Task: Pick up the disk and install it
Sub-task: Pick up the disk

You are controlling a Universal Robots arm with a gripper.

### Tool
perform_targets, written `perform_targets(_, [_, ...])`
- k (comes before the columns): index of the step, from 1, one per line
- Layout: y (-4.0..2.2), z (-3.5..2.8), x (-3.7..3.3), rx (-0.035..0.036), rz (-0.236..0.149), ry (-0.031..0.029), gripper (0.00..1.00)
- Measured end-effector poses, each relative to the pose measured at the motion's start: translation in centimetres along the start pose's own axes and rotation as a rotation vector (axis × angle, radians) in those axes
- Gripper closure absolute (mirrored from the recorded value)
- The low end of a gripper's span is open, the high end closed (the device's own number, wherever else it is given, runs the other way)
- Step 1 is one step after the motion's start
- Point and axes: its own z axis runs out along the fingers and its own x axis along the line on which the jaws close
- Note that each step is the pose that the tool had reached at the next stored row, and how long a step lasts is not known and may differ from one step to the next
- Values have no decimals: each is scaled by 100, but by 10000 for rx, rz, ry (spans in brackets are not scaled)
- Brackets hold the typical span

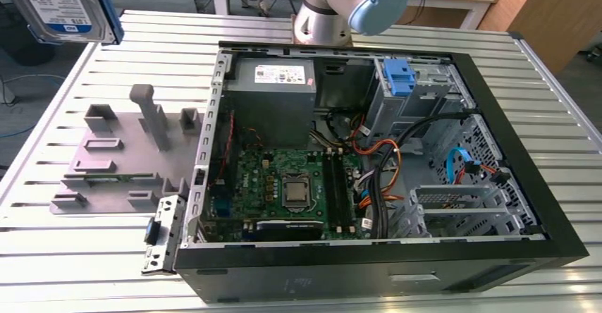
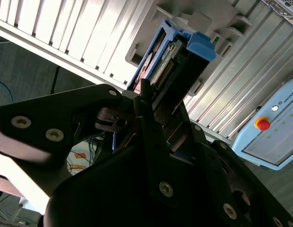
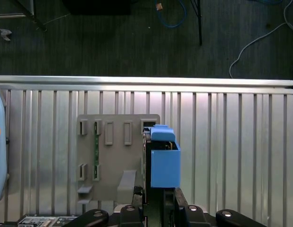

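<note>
**Exterior view.** The disk (image 1: 58, 6) is hanging at the upper left of the frame, well above the slatted tabletop (image 1: 56, 256) and well apart from the open computer case (image 1: 526, 207). Its white label with a blue band is facing the camera and is carrying lines of dark print, which are not transcribed here. A blue caddy rail is running along one edge.

**Second wrist view.** The fingers (image 2: 142, 97) of the gripper (image 2: 151, 101) are clamping the disk (image 2: 179, 56) from both sides, with no gap showing. The circuit board and connector edge are showing between the blue rails.

**Handling, as a judgement.** The disk is probably behaving as a rigid, fairly dense metal block. The smooth faces are likely slippery and the unit is shock-sensitive. The metal body or the rails are the better places to hold it, never the board or connector.

**First wrist view.** The disk (image 3: 164, 161) is appearing edge-on, blue caddy outermost, above the grey fixture plate (image 3: 113, 156) and seated between the fingers of the gripper (image 3: 158, 196).
</note>
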Motion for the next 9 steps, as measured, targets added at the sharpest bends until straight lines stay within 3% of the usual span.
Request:
perform_targets(5, [-78,0,0,0,-1,-1,65])
perform_targets(9, [-182,0,0,0,0,0,65])
